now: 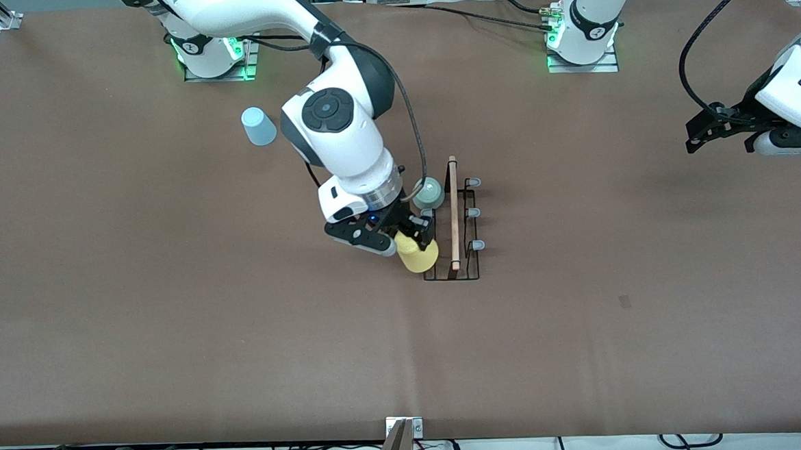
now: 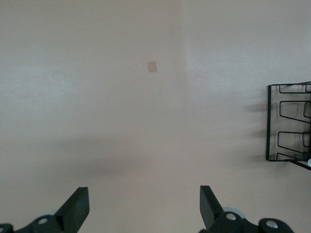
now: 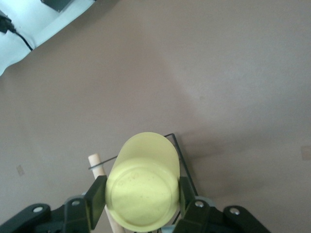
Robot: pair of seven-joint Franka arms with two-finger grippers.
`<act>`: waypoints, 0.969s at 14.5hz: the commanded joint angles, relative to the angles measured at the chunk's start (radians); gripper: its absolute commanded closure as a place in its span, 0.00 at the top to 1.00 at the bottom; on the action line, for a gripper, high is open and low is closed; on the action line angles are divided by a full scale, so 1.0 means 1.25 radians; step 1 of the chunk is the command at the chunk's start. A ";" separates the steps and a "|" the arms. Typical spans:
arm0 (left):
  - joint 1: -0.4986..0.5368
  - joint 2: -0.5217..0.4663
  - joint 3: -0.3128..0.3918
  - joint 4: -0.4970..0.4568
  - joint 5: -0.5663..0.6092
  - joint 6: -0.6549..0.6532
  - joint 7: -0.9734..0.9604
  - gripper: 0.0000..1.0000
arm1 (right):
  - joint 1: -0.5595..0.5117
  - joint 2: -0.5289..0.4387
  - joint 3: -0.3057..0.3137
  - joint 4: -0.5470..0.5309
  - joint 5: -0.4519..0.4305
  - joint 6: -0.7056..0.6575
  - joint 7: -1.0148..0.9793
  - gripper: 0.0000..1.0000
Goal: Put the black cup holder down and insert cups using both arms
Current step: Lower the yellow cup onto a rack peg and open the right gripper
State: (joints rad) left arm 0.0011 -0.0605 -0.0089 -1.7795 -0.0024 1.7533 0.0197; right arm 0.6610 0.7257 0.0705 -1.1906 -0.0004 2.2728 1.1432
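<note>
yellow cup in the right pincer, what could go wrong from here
The right pincer is shut on the yellow cup, tilted over the black cup holder at its end nearer the front camera. It could miss the prong and tip off, or knock the light wire rack askew. The pale green cup already on the rack could be jostled.

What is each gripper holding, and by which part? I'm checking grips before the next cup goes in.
The right gripper holds the yellow cup by its sides near the base, over the rack. The left gripper is open, holding nothing.
</note>
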 commanded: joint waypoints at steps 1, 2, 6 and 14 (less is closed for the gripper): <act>0.006 0.002 -0.003 0.015 -0.010 -0.017 0.010 1.00 | 0.027 0.017 -0.011 0.006 -0.013 -0.004 0.032 0.16; 0.006 0.002 -0.003 0.015 -0.010 -0.017 0.009 1.00 | 0.030 0.018 -0.010 -0.002 -0.022 -0.004 0.038 0.16; 0.006 0.002 -0.003 0.015 -0.010 -0.018 0.009 1.00 | 0.037 0.017 -0.009 -0.028 -0.035 -0.004 0.048 0.18; 0.006 0.002 -0.003 0.016 -0.010 -0.020 0.009 1.00 | 0.006 -0.023 -0.009 -0.030 -0.068 -0.084 0.020 1.00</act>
State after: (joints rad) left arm 0.0012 -0.0604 -0.0089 -1.7795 -0.0024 1.7484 0.0197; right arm 0.6924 0.7434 0.0592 -1.2192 -0.0768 2.2394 1.1845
